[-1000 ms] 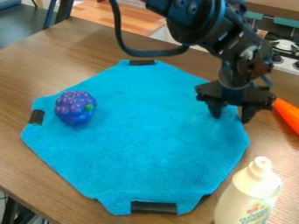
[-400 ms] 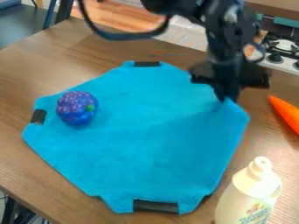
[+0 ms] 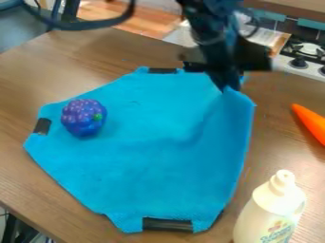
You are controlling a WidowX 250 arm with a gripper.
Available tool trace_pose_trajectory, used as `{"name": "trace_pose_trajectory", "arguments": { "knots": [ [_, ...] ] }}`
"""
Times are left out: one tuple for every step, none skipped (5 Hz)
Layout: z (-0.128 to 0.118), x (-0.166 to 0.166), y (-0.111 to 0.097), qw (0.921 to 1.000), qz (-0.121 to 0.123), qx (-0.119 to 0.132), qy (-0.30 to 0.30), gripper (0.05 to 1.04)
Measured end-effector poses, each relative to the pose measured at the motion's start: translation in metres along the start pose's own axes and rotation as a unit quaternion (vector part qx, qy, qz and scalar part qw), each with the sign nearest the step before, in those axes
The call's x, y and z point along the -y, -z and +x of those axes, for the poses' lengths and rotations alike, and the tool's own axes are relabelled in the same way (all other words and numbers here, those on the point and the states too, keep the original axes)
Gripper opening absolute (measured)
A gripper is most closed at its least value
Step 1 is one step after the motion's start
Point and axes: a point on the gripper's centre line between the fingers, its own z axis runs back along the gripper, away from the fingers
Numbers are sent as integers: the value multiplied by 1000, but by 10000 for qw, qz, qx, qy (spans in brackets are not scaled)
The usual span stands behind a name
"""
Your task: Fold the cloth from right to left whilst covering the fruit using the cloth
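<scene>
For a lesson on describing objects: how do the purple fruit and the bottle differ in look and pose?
The fruit is purple and bumpy; the bottle is cream and smooth. The fruit rests on the cloth, while the bottle stands upright beside it. Neither touches the end effector.

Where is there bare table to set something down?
Widest: the wooden table between its far edge and the upper-left side of the blue cloth. Narrower: along the cloth's lower-left side, and between cloth and orange carrot. Crowded: lower right, where the bottle stands close to the cloth, and around the gripper holding the cloth's raised edge.
</scene>
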Motion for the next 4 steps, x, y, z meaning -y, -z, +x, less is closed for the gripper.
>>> {"name": "trace_pose_trajectory", "arguments": {
  "knots": [
    [-6, -34, -15, 9999, 78, 13, -75, 56],
    [-7, -65, -30, 9999, 67, 94, -77, 56],
    [-5, -92, -51, 9997, -28, 199, -108, 56],
    [-5, -118, -69, 9995, -88, 273, -143, 56]
  ]
}}
